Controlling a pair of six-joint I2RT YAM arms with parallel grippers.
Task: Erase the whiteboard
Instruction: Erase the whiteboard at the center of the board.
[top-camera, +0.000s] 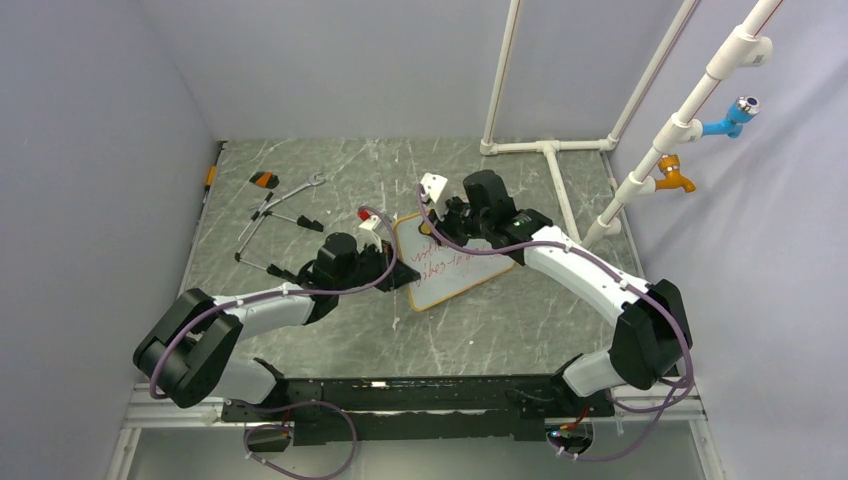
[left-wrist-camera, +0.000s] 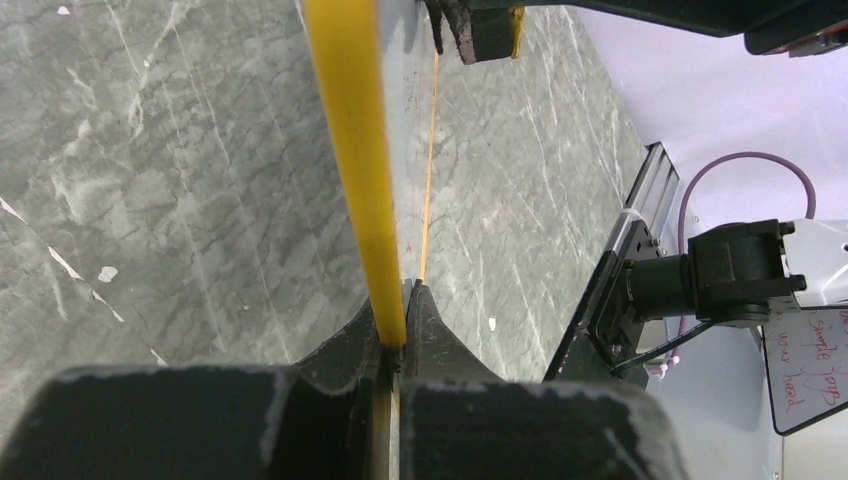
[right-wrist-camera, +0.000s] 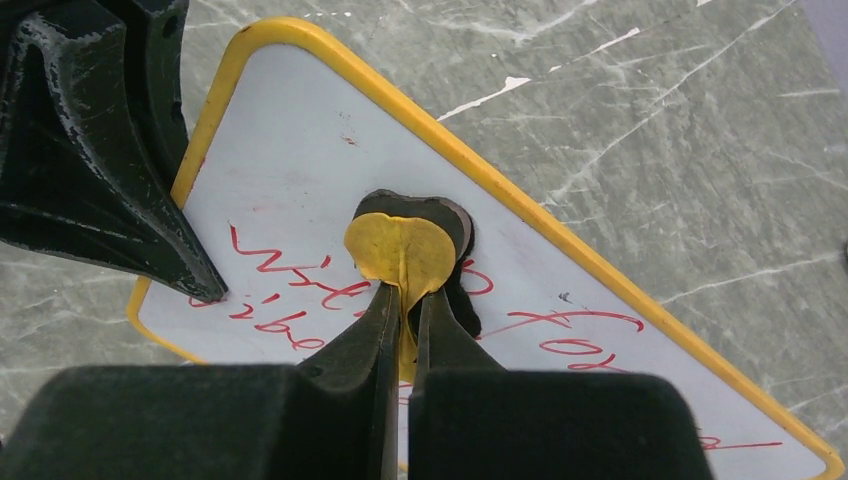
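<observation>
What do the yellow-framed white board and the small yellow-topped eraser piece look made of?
Yellow-framed white board: smooth, even face, likely coated laminate; rim looks like moulded plastic. Yellow-topped eraser piece: matte top, plastic or foam, over a dark fuzzy-edged pad, probably felt.

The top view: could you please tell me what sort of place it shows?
Most likely a robot test booth: plain pale walls box in a marbled grey table, a left arm and right arm are bolted at its near edge, and white pipes with a blue tap stand behind.
</observation>
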